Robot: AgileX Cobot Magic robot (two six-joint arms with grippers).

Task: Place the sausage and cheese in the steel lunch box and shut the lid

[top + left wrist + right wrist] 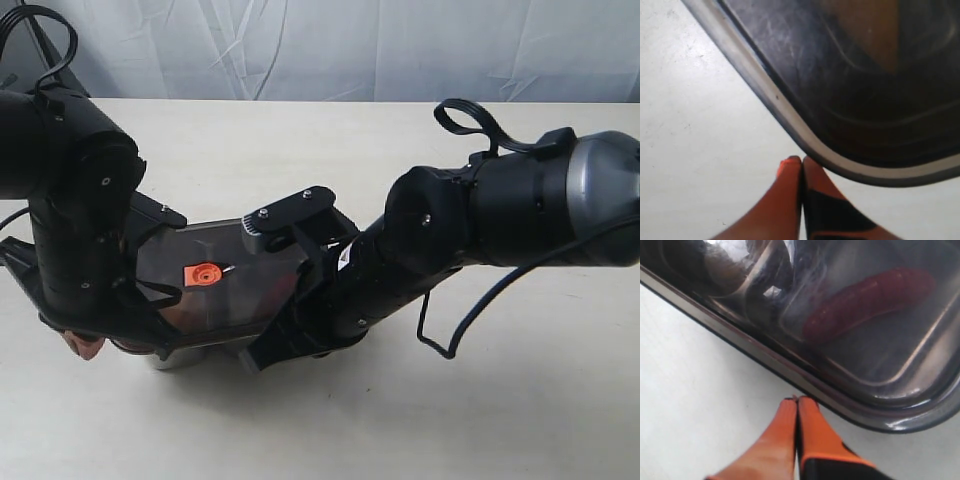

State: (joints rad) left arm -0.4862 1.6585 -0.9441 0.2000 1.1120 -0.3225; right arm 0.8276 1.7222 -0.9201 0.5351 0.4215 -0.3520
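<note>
The dark smoky lid [215, 290], with its orange centre valve [204, 272], lies on the steel lunch box [188, 359]. Through the lid [790, 367] I see the red sausage [870, 300] in one compartment, beside the divider [757, 277]. A dim orange-brown shape, the cheese [865, 35], shows through the lid [840, 100] in the left wrist view. My left gripper [801, 160] is shut and empty, its tips just off the lid's rounded corner. My right gripper [798, 401] is also shut and empty, close to the lid's edge. Its fingers are hidden under its arm in the exterior view.
The box stands on a pale table [470, 420] between both arms. The left arm [75, 200] covers the box's left end and the right arm [400, 260] its right end. A white cloth backdrop [350, 45] hangs behind the table.
</note>
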